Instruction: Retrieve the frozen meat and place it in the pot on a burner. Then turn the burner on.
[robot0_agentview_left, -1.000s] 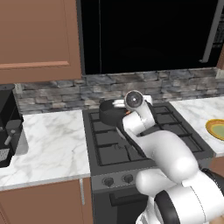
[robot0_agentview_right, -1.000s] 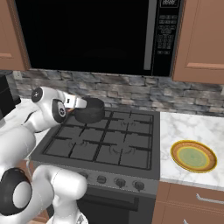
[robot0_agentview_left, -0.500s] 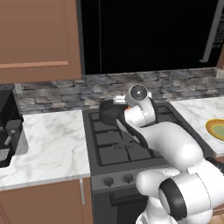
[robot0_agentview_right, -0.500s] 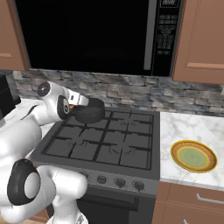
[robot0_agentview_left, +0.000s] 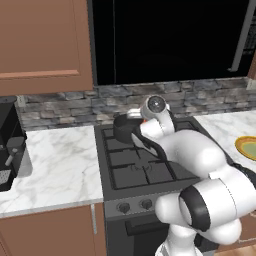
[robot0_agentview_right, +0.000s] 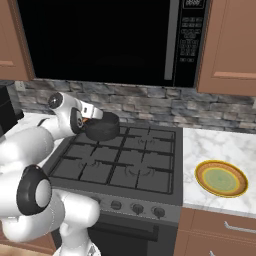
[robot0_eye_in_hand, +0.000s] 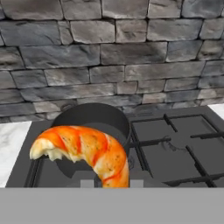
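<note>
The frozen meat (robot0_eye_in_hand: 87, 153), a curved orange-brown crescent, is held clamped in the closed end effector (robot0_agentview_right: 89, 119) and is seen in the hand view hanging in front of and just short of the pot (robot0_eye_in_hand: 94, 124). The pot, dark grey and straight-sided, is seated on the rear left burner (robot0_agentview_left: 121, 141) of the stove (robot0_agentview_right: 145, 170), close against the grey stone backsplash (robot0_eye_in_hand: 113, 52). Compared with a second ago, the arm has been swung further toward the back of the stove, so that the end effector now lies right by the pot's rim in both base views, while the pot itself has not been shifted. This is judged to mean that the carrying stage is nearly over and the drop is at hand; a little more forward travel seems to be needed so that the meat is centred over the pot's mouth before release. The burner has yet to be lit, and the knobs (robot0_agentview_right: 136, 208) along the stove front are left untouched. Further out, a yellow-green plate (robot0_agentview_right: 221, 178) is set on the marble surface (robot0_agentview_right: 220, 147) to the right, and a black coffee machine (robot0_agentview_left: 10, 145) is stood at the far left.
</note>
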